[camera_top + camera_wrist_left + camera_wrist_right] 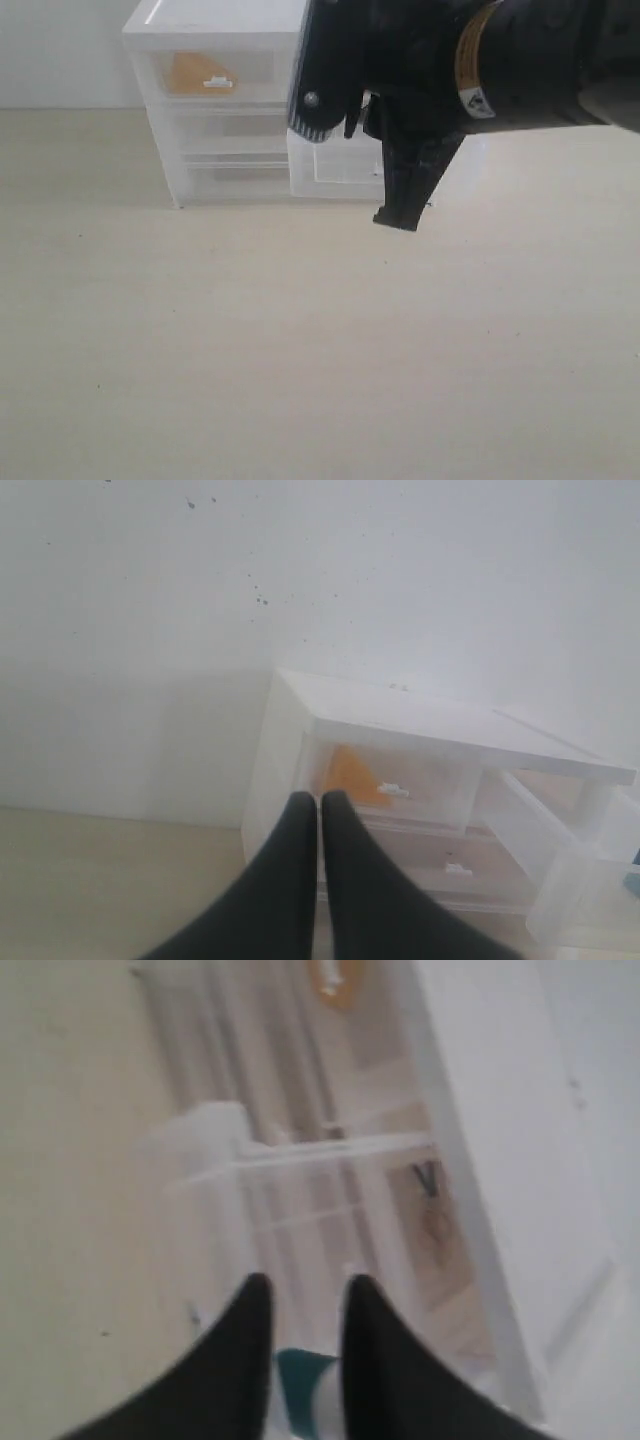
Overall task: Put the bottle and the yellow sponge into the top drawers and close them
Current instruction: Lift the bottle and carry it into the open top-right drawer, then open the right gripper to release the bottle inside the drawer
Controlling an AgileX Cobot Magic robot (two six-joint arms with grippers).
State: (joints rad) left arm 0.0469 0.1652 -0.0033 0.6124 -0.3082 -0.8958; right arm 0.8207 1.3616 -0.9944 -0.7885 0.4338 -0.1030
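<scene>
On the pale bench [300,350], toward the back, a white cabinet [215,20]. Behind the translucent front of its left drawer [255,70], pushed fully in, the sponge [195,73], orange-yellow, close behind the small tab handle. Next to that, the right drawer [335,165], pulled well out over the bench and partly hidden by the right arm [480,60], black and bulky, reaching in from the right above the open drawer. Below, the lower drawers [230,125], pushed in.

Right claw [305,1285] apart by a narrow gap, with nothing pinched at the tips. Through that gap, farther back between the fingers, the bottle [300,1385]: a teal band and a bit of white, badly blurred. Low over or inside the open right drawer, with no telling which from the wrist view, nor whether touching either finger.

Left claw [320,798] pressed together tip to tip, empty, pointed at the cabinet and short of it, touching nothing.
</scene>
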